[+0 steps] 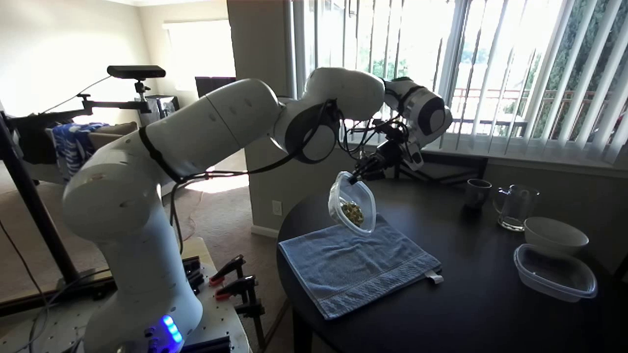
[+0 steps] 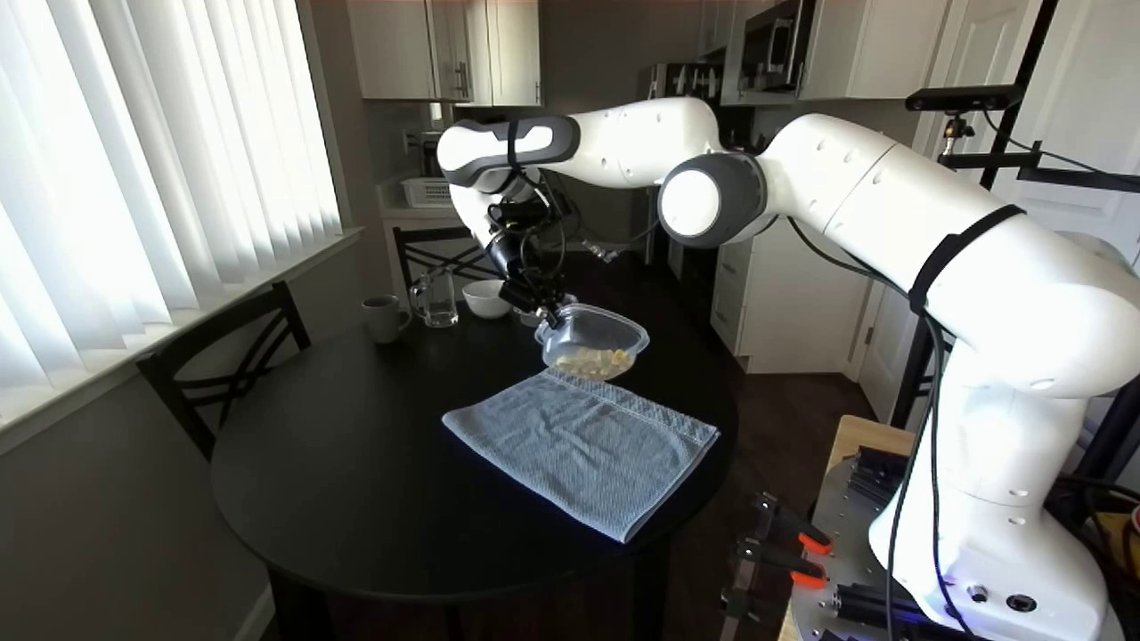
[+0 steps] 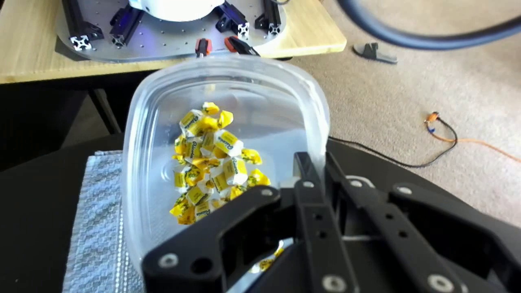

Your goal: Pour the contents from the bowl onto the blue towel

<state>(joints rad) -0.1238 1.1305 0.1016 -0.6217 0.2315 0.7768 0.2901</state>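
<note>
Bright blinds (image 2: 205, 133), beige carpet (image 3: 386, 106)

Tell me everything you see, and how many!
round table: 1, black, under hand towel
hand towel: 1, blue, on table
plastic container: 1, clear, tilted in tool
wrapped candies: ten or more, yellow and white, in container
glass mug: 1, clear, on table
coffee mug: 1, grey, on table
bowl: 1, white, on table
plastic tub: 1, clear, near bowl
chairs: at least 2, black, by table
vertical blinds: many slats, white, beside table
cabinets: several, white, beyond table
microwave: 1, dark, by cabinets
sandal: 1, grey, on carpet
clamps: 2, black-orange, at wooden bench
robot arm: 1, white, over table
tool: 1, black, gripping container
</note>
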